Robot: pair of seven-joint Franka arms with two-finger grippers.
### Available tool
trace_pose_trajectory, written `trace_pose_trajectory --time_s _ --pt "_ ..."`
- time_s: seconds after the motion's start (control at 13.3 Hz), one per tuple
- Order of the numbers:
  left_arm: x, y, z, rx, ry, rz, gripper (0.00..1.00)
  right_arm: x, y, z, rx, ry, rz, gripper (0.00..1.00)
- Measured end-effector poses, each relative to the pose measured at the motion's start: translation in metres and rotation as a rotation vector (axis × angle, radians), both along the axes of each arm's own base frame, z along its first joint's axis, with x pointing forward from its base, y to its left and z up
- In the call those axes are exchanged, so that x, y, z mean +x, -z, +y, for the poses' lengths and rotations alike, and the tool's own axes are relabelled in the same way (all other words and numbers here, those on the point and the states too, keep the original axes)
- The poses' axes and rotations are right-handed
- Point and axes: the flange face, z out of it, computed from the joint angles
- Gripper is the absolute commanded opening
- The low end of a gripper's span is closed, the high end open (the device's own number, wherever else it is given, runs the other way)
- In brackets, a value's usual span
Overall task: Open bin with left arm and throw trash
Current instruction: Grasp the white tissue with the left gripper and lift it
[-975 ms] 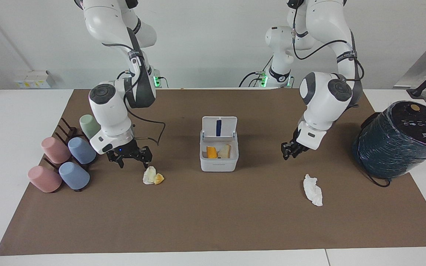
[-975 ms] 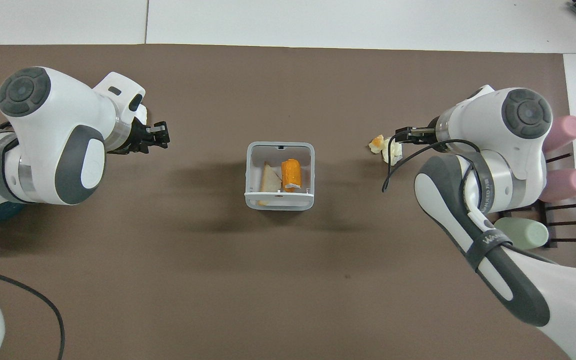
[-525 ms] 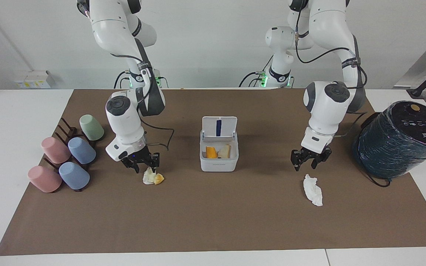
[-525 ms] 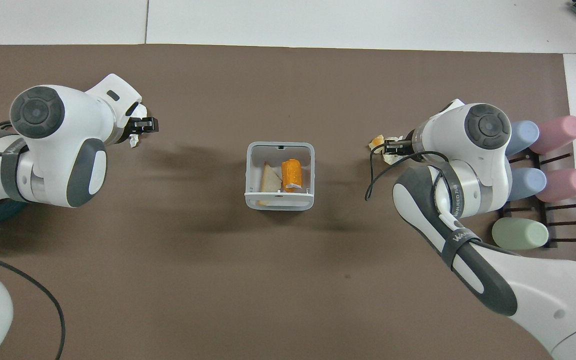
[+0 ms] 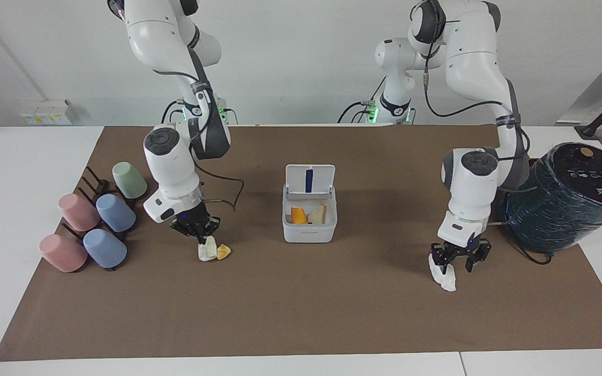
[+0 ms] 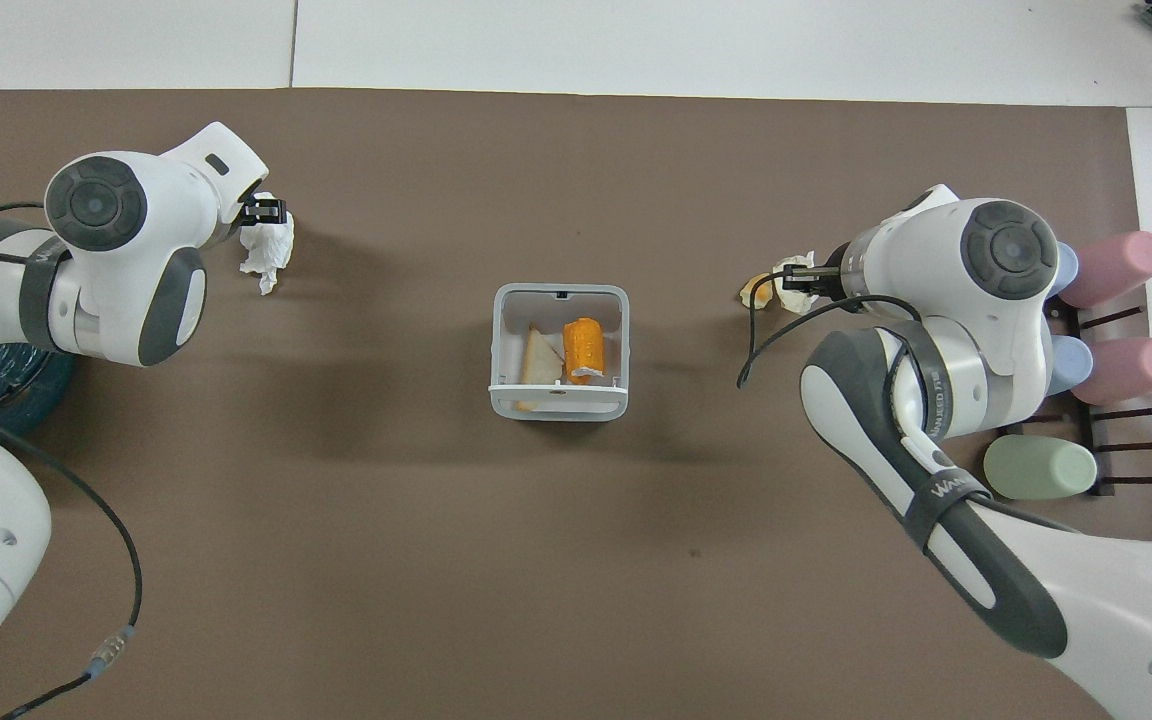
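The bin point(image 5: 309, 219) stands open at mid-table, between the two grippers, with scraps already inside. The right gripper point(image 5: 199, 236) is closed on a tissue wad point(image 5: 206, 250) with a peel scrap point(image 5: 223, 252) just beside the jaws. The left gripper point(image 5: 456, 259) is coming down with jaws parted above a second wad point(image 5: 444, 277). The pickup step is judged in hand; closing, lifting and carrying over the bin are required next.

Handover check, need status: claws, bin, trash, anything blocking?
Right claw shut on tissue wad beside peel scrap. Left claw open, still above second tissue. Bin lid up, scraps inside. Path to bin unobstructed.
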Motion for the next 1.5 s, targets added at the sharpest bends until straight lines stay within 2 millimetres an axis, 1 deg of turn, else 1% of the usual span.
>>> trace_pose_trajectory --time_s 0.07,0.15,0.3,0.38,0.45,0.53,0.6,0.67,0.82,0.9,1.05,1.12,1.2,1.27,1.35,1.5 --pt "-0.001 0.007 0.0 -0.001 0.002 0.005 0.7 -0.003 -0.018 0.003 0.005 0.003 -0.022 0.0" --pt "-0.003 0.013 -0.002 -0.003 0.005 0.014 0.7 -0.007 -0.036 0.01 0.013 0.006 -0.038 0.0" --pt "-0.01 0.025 -0.004 -0.005 0.011 0.033 0.7 -0.017 -0.065 0.036 0.054 0.011 -0.072 0.0" --pt "-0.012 0.028 -0.005 -0.009 0.015 0.026 0.67 -0.022 -0.076 0.052 0.097 0.01 -0.079 0.0" --pt "-0.015 0.029 -0.005 -0.014 0.019 0.018 0.57 -0.027 -0.085 0.071 0.146 0.01 -0.079 0.0" --pt "-0.017 0.03 -0.006 -0.018 0.023 0.01 0.38 -0.031 -0.091 0.09 0.188 0.01 -0.076 0.0" --pt "-0.019 0.031 -0.006 -0.019 0.024 0.008 0.15 -0.036 -0.096 0.11 0.218 0.01 -0.073 0.0" --pt "-0.021 0.032 -0.007 -0.02 0.026 0.011 0.0 -0.043 -0.101 0.131 0.237 0.011 -0.073 0.0" --pt "-0.022 0.029 -0.003 -0.016 0.022 0.01 0.0 -0.059 -0.106 0.173 0.272 0.016 -0.076 0.0" --pt "-0.022 0.028 -0.002 -0.015 0.02 0.011 0.0 -0.066 -0.105 0.19 0.284 0.017 -0.074 0.0" --pt "-0.021 0.026 -0.003 -0.003 0.012 0.046 0.0 -0.072 -0.096 0.211 0.306 0.024 -0.075 0.0" --pt "-0.018 0.019 -0.004 0.012 0.003 0.084 0.0 -0.072 -0.089 0.217 0.314 0.037 -0.071 0.27" --pt "-0.013 0.008 -0.006 0.023 -0.009 0.113 0.0 -0.072 -0.083 0.22 0.318 0.05 -0.065 0.48" --pt "-0.008 -0.006 -0.009 0.017 -0.03 0.132 0.0 -0.071 -0.08 0.221 0.32 0.063 -0.058 0.85" --pt "-0.004 -0.017 -0.011 -0.009 -0.054 0.144 0.0 -0.07 -0.079 0.221 0.322 0.071 -0.055 1.0" --pt "-0.001 -0.028 -0.014 -0.053 -0.087 0.173 0.0 -0.072 -0.079 0.223 0.326 0.081 -0.052 1.0"
